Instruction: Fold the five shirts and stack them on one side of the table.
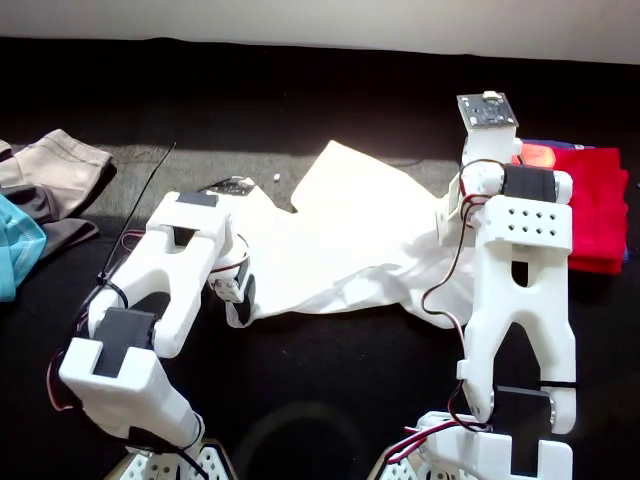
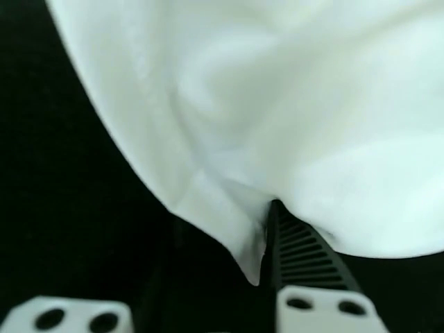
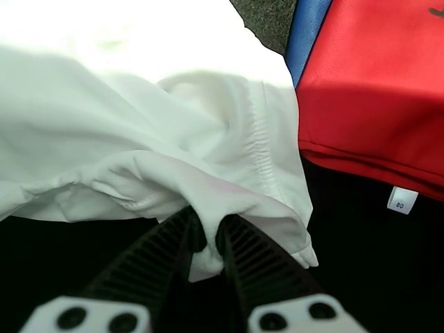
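shirt of crumpled white cotton (image 1: 350, 240) lies centred on the black table (image 1: 330, 370), its 3 o'clock hem clenched by the right claw (image 3: 207, 239), likely to tug it flat. left claw (image 1: 237, 290) sits at the 8 o'clock corner; its grip cannot be told.

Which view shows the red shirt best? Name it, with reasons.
Right wrist view: the red shirt is close, folded edge and label clear, over a blue shirt. High view has it partly behind an arm. Left wrist view faces the white shirt.
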`<state>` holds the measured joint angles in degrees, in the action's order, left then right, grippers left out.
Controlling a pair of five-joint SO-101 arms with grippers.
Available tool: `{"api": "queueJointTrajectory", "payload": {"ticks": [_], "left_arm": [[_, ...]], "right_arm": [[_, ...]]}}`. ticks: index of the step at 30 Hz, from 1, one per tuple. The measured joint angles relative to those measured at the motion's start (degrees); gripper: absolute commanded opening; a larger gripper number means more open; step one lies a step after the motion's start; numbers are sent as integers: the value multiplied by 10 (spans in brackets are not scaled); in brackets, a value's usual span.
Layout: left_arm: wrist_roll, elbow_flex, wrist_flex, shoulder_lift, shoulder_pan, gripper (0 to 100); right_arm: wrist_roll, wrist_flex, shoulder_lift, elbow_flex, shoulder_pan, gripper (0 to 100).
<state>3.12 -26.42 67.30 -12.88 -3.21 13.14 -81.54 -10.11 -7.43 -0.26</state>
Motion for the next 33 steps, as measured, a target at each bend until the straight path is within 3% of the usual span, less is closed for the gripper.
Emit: {"api": "queueJointTrajectory", "payload": {"ticks": [2, 12, 17, 26, 33], "left_arm": [[0, 13, 12, -4, -4, 9], [-2, 72, 91, 47, -16, 10], [-2, 123, 149, 114, -17, 10], [-2, 336, 221, 236, 38, 10], [-2, 515, 286, 302, 73, 10]], "right_arm": [[0, 0, 0, 0, 0, 5], [-1, -8, 0, 0, 0, 5], [-52, 16, -6, 12, 0, 5], [-62, 33, -63, 178, -29, 5], [-19, 33, -122, 323, -29, 5]]}}
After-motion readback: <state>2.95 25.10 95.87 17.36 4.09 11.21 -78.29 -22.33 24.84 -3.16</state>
